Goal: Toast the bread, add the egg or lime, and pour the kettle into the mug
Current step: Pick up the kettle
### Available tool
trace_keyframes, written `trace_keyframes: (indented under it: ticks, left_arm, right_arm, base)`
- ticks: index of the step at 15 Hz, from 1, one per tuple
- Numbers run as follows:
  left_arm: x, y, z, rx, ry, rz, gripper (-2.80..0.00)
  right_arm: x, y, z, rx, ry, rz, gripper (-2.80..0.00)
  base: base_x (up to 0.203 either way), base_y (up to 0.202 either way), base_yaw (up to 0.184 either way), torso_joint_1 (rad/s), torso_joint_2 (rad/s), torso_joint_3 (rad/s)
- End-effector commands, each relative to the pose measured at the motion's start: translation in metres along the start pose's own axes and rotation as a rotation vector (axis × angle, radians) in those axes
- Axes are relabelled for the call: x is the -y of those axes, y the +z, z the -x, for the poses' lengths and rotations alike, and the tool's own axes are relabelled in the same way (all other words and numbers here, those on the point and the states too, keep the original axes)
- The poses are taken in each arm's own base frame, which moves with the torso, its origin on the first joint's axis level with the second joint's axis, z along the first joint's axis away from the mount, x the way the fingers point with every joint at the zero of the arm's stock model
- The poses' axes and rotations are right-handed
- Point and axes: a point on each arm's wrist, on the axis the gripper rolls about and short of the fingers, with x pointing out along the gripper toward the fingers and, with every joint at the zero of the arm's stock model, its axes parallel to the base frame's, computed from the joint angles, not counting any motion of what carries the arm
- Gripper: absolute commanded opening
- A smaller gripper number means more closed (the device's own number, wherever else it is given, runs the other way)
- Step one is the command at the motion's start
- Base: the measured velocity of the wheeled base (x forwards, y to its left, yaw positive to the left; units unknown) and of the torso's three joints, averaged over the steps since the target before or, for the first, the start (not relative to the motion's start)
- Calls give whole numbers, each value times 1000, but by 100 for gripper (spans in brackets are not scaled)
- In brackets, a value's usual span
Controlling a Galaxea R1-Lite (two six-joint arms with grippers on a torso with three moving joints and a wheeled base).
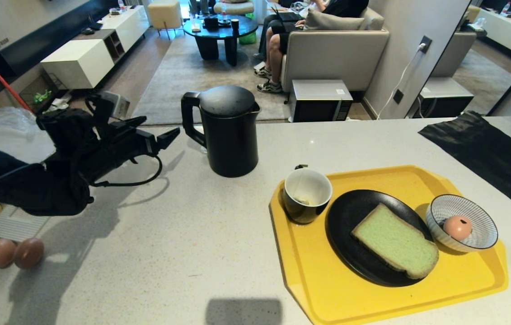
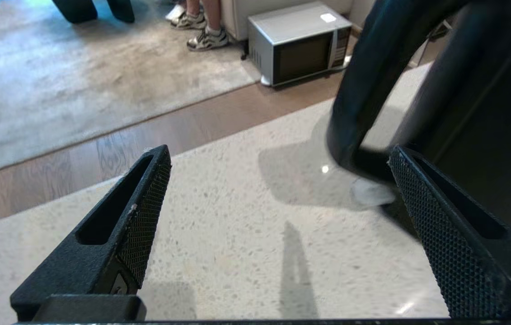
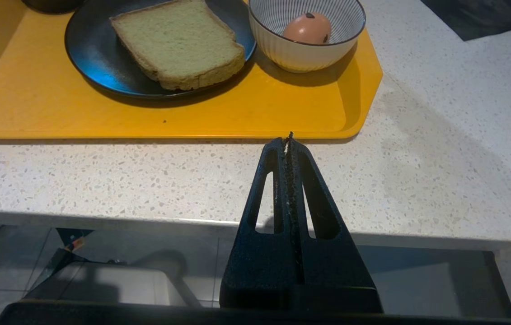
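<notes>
kettle top cut off | left tool spread, empty

Yellow tray, black plate, striped bowl, microwave.

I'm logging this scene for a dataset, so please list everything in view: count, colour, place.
kettle: 1, matte black, on the counter, behind the tray
tray: 1, yellow, on the counter, right of centre
mug: 1, black outside, white inside, tray's left end
plate: 1, black, middle of the tray
bread: 1 slice, pale green, on the plate
bowl: 1, blue-and-white striped, tray's right end
egg: 1, pinkish, in the bowl
brown eggs: 2, counter's left edge
cloth: 1, black, counter's far right
microwave: 1, silver, on the floor
person: 1, seated on the sofa
left gripper: open, beside the kettle's handle
right gripper: shut, at the counter's near edge
</notes>
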Motion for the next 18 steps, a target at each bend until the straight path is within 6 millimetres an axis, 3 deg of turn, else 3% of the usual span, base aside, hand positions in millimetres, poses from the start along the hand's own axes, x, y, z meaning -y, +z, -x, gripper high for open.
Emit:
trace_keyframes:
  ticks: [1,5,8,11,14,18]
  left_arm:
    - [-3,-20,-13,-15,-4,5,0]
    - [-18,-11,-47,101,23,-41,0]
    - [-10,-10,-61,128,1,-20,0]
    - [-5,-7,-58,130,6,-24,0]
    - [3,-9,-42,73,10,-30,0]
    - [31,-4,-18,19,-12,-41,0]
  right_arm:
    - [0,0,0,-2,2,0,-280]
    - [0,0,0,-1,2,2,-280]
    - [0,0,0,-2,2,0,-280]
    - [0,0,0,0,2,3,-280]
    - [0,0,0,0,2,0,-280]
    - [0,0,0,-1,2,0,-280]
  base:
    - [0,0,0,0,0,0]
    - [0,0,0,0,0,0]
    - [0,0,0,0,0,0]
    - [0,0,0,0,0,0]
    - [0,0,0,0,0,0]
    - [0,0,0,0,0,0]
